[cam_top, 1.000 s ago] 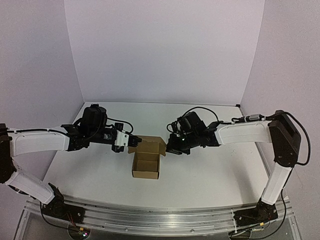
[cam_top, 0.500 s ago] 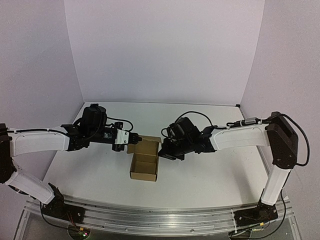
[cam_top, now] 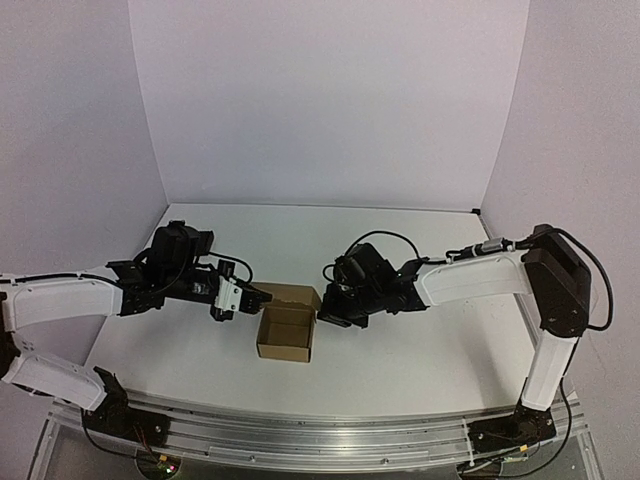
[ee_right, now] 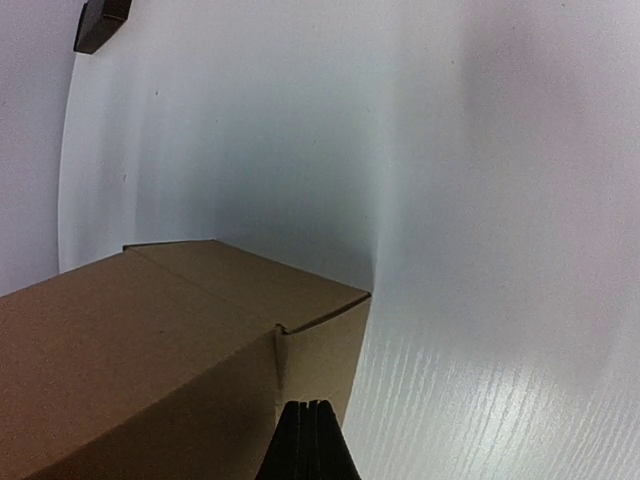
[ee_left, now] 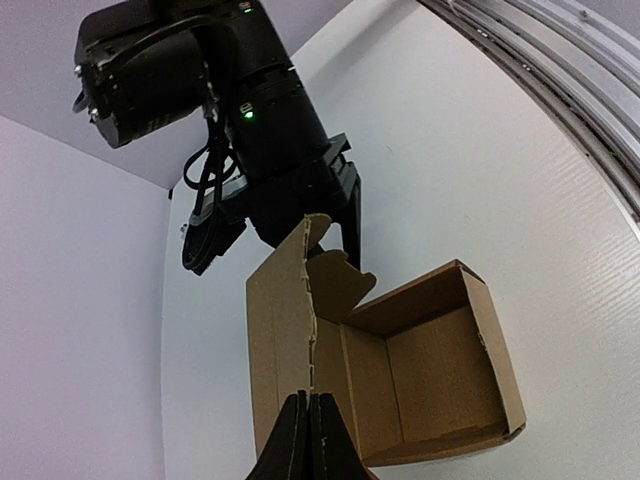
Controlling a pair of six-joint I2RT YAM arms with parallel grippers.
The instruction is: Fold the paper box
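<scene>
So the paper box sits open-topped on the table, between my two arms. My left gripper is clamped on the edge of its upright flap. My right gripper has its fingers pressed together at a box corner. Can't tell if cardboard's pinched there.
</scene>
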